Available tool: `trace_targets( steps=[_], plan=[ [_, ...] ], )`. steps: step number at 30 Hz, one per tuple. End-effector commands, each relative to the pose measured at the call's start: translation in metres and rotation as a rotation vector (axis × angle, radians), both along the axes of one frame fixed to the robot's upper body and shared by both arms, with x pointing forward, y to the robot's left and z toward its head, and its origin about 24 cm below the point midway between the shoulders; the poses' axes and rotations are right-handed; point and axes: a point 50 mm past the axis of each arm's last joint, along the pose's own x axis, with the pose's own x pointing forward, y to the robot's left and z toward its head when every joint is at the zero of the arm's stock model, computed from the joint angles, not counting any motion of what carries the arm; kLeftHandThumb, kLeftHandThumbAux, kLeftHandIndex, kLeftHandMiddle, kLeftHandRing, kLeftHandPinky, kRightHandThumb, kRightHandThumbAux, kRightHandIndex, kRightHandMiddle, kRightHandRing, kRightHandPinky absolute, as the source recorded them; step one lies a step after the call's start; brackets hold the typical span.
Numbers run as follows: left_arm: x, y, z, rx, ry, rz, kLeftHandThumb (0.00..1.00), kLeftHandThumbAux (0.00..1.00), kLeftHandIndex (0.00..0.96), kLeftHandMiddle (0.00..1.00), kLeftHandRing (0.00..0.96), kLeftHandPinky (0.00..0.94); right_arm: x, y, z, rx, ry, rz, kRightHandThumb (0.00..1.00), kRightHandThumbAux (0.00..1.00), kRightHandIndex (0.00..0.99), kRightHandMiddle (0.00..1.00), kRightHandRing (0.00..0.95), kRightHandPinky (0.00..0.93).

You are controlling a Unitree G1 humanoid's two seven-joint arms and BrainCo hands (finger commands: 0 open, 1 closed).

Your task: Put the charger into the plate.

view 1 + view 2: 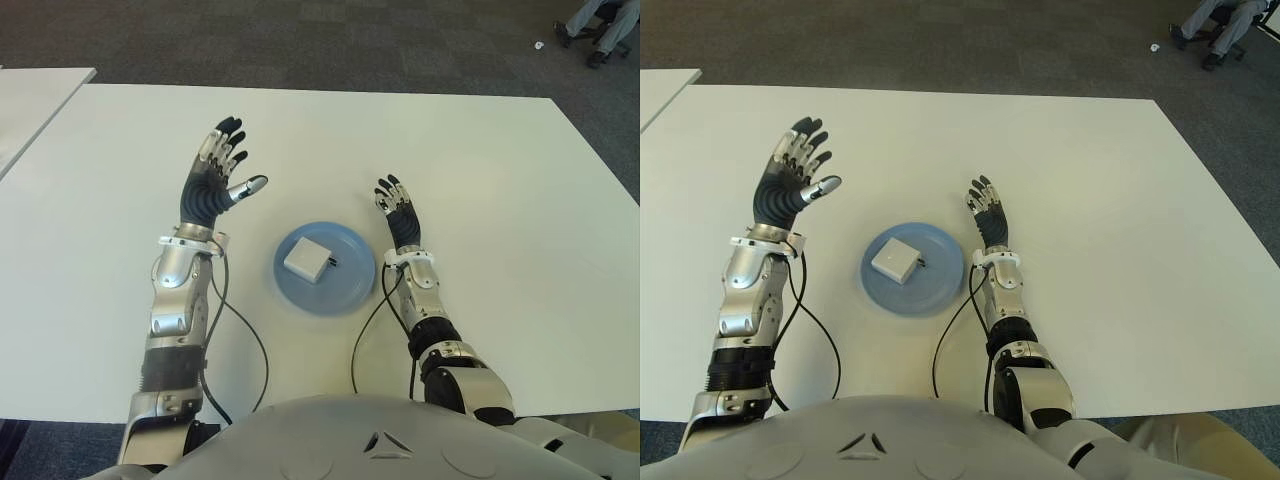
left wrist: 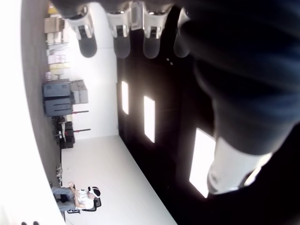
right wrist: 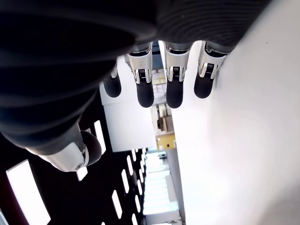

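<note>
Cables: two black cables [image 1: 240, 330] hang off the forearms and loop across the table edge closest to the robot.
Plate: blue plate [image 1: 345, 290] sits on the white table [image 1: 500, 200], right between the two arms.
Charger: small white charger [image 1: 307, 258] is lying inside the plate, a bit toward the left half, with a dark bit poking out on its right side. No hand is touching it.
Right hand: right hand [image 1: 398, 208] is just beside the plate on its right, palm facing left, fingers stretched out flat, holding nothing.
Left hand: left hand [image 1: 215, 180] is up and to the left of the plate, a little farther off, fingers fanned wide and thumb sticking out toward the plate, also empty.
Far back: a seated person's legs [image 1: 598, 25] show at the far right on the grey carpet [image 1: 300, 40].
</note>
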Motion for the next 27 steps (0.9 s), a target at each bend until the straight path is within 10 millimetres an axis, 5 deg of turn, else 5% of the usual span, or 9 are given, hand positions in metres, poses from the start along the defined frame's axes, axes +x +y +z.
trace_targets(
  steps=[1, 14, 27],
  plan=[
    [-0.006, 0.001, -0.026, -0.016, 0.076, 0.037, 0.000, 0.757, 0.017, 0.016, 0.000, 0.011, -0.005, 0.005, -0.008, 0.011, 0.050, 0.016, 0.000, 0.588, 0.051, 0.137, 0.109, 0.093],
    [-0.009, -0.004, -0.073, 0.005, 0.237, 0.061, 0.000, 0.737, 0.001, 0.000, 0.000, 0.000, -0.005, 0.015, -0.005, 0.008, 0.042, 0.051, 0.000, 0.603, 0.054, 0.145, 0.117, 0.100],
    [-0.008, -0.018, -0.100, 0.057, 0.331, 0.026, 0.000, 0.649, 0.000, 0.000, 0.000, 0.000, -0.006, 0.017, -0.005, 0.002, 0.042, 0.058, 0.000, 0.636, 0.046, 0.137, 0.106, 0.080]
  ],
)
